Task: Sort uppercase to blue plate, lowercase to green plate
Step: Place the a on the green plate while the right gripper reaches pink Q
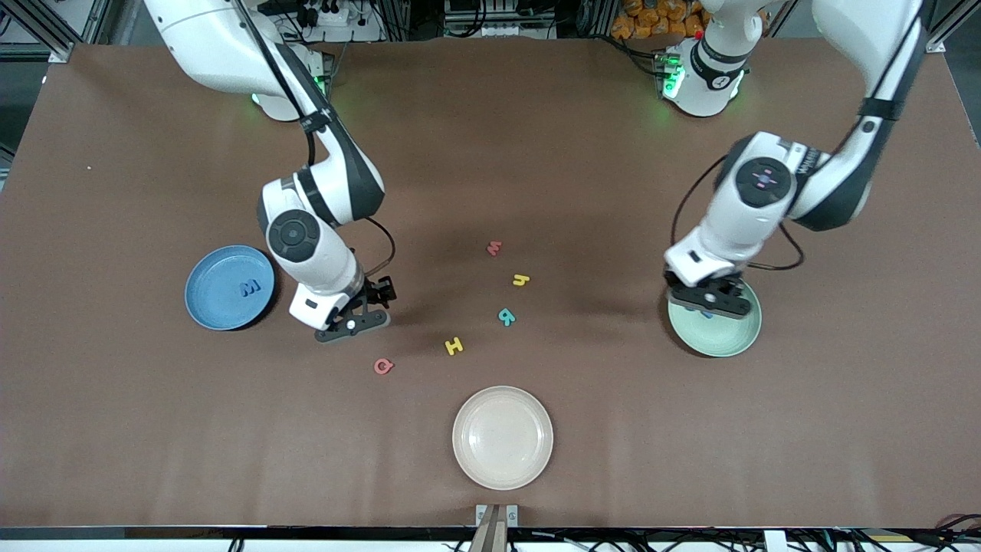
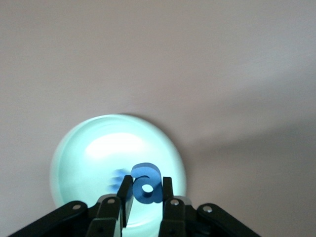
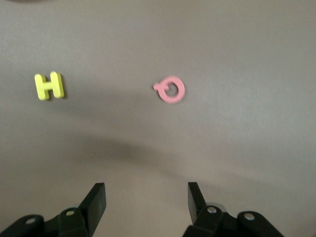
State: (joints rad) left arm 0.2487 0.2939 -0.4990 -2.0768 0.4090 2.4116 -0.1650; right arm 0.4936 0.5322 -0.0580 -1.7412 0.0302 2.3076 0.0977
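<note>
My left gripper (image 1: 709, 305) hangs over the green plate (image 1: 728, 337) and is shut on the blue a-like letter (image 2: 146, 186), which it holds above the plate (image 2: 89, 153). A blurred blue piece (image 2: 117, 178) lies on that plate; I cannot tell which letter it is. My right gripper (image 1: 354, 320) is open and empty over bare table, beside the blue plate (image 1: 211, 307), which holds the blue M (image 1: 250, 288). Red Q (image 1: 383, 366) (image 3: 170, 89) and yellow H (image 1: 454, 346) (image 3: 49, 86) lie close by. Teal R (image 1: 506, 316), yellow h (image 1: 522, 280) and red m (image 1: 494, 248) lie mid-table.
A cream plate (image 1: 502, 471) stands empty near the table's front edge, nearer to the front camera than the loose letters. The brown table top runs bare toward both arm bases.
</note>
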